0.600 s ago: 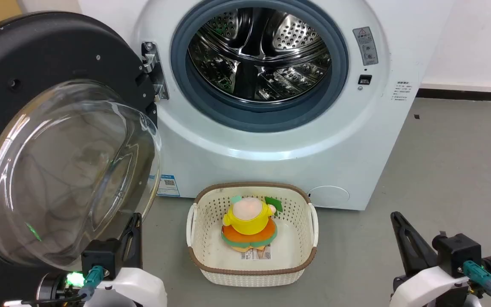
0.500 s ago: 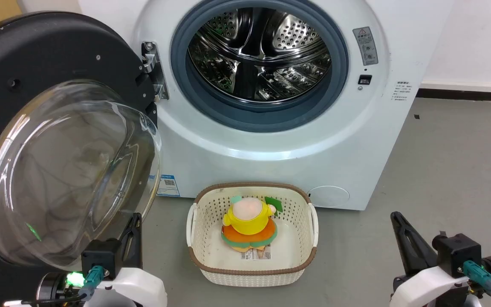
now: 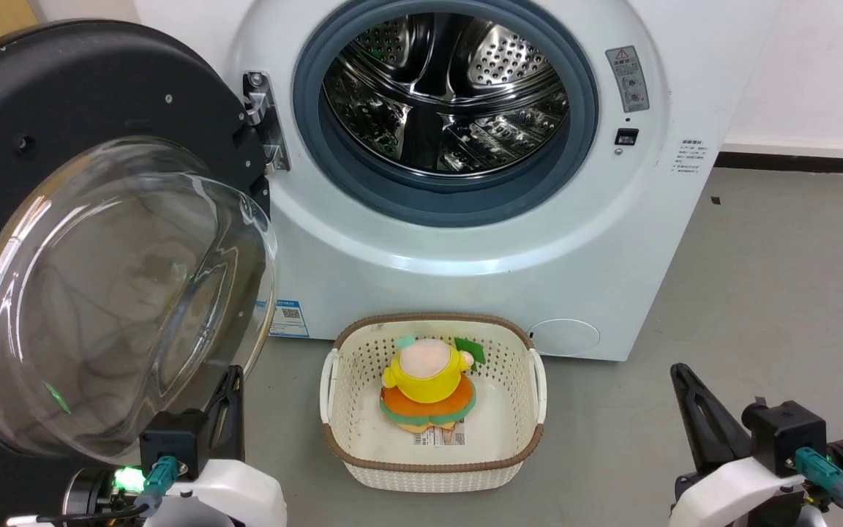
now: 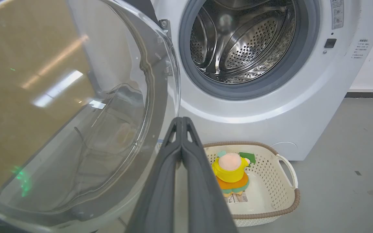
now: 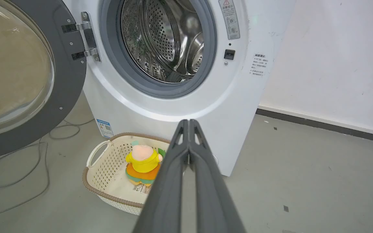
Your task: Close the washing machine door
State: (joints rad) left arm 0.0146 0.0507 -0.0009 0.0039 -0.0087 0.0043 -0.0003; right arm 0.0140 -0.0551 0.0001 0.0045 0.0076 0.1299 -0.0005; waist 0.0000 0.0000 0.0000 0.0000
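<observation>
The white washing machine (image 3: 465, 241) stands ahead with its steel drum exposed. Its round black washing machine door (image 3: 63, 95) hangs wide open on the left, the bulging glass bowl (image 3: 114, 293) facing me, hinge (image 3: 264, 121) at the drum's left edge. My left gripper (image 3: 231, 377) sits low at the door's lower rim, shut and empty; its fingers (image 4: 181, 121) are pressed together beside the glass (image 4: 76, 106). My right gripper (image 3: 677, 373) rests shut and empty at the lower right, apart from the machine (image 5: 173, 97); the door (image 5: 66, 81) shows at that view's left.
A cream perforated basket (image 3: 432, 468) with a yellow and orange plush toy (image 3: 429, 388) stands on the grey floor right before the machine. Cables (image 5: 18, 168) lie on the floor under the door. A white wall (image 3: 817, 73) rises at the right, with bare floor (image 3: 780, 293) below.
</observation>
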